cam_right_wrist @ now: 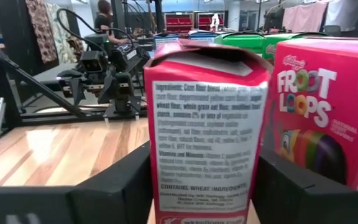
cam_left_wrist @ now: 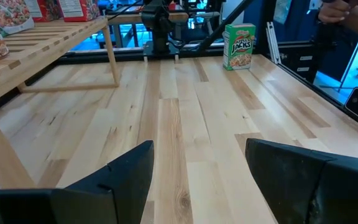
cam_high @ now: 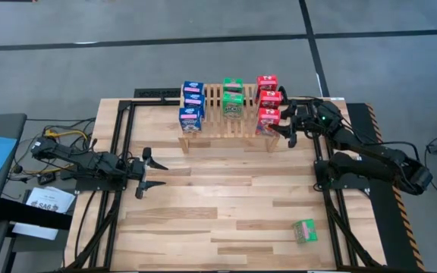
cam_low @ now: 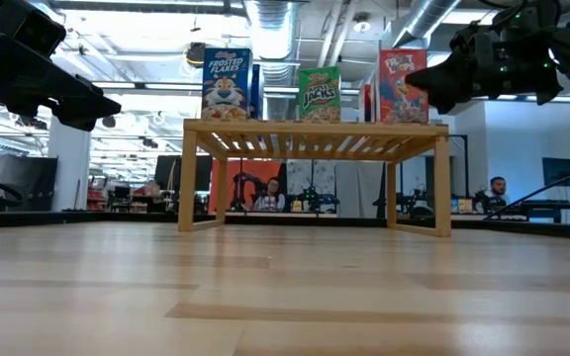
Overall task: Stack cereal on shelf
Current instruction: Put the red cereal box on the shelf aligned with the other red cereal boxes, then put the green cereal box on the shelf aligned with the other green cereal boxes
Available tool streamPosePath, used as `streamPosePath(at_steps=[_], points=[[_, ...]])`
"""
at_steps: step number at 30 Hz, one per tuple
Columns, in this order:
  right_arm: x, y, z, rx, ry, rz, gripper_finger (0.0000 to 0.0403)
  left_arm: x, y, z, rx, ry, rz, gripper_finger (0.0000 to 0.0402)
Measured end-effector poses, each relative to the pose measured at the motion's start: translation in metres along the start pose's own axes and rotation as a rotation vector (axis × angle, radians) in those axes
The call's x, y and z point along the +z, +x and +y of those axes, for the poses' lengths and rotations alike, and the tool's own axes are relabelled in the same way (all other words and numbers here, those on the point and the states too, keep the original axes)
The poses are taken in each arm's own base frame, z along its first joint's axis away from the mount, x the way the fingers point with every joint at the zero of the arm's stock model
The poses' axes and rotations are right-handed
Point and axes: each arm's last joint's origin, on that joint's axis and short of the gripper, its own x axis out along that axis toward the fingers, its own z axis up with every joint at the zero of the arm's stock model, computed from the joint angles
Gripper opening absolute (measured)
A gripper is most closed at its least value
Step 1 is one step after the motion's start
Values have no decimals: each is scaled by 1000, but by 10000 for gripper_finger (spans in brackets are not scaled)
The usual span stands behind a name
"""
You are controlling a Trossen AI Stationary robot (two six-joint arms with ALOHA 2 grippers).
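The shelf [cam_high: 226, 135] stands at the table's far middle. On its slats stand three blue cereal boxes [cam_high: 192, 106] at the left, two green ones [cam_high: 232, 97] in the middle and three red ones [cam_high: 268, 98] at the right. My right gripper [cam_right_wrist: 204, 186] reaches in level from the right and is opening around the nearest red box [cam_high: 268, 119]. Another green box [cam_high: 304, 231] stands on the tabletop near the front right. My left gripper [cam_high: 156, 173] hangs open above the table's left side, with nothing between its fingers. My right gripper has the nearest red box between its two fingers [cam_right_wrist: 117, 186], one on the printed front and one on the back, beside the box's right-hand side panel [cam_right_wrist: 166, 180]. No gap shows at either finger. The fingers come level from the table's right. The box stands upright on the shelf [cam_low: 404, 122].
Bare plank tabletop lies between the shelf and the front edge. The shelf's legs [cam_low: 441, 178] stand on the table. Black frame rails [cam_high: 120, 152] run along both sides. Cables and papers [cam_high: 48, 201] lie off the left edge.
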Motion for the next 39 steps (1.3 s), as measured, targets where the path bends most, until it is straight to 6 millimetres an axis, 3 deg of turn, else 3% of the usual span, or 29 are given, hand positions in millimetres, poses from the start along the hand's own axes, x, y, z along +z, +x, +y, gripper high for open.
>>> streamPosePath(at_steps=[17, 39], points=[[12, -13, 7, -89, -7, -42, 370, 0, 0, 0, 0, 0, 0, 244], [45, -50, 40, -104, -45, -244, 376, 0, 0, 0, 0, 0, 0, 244]])
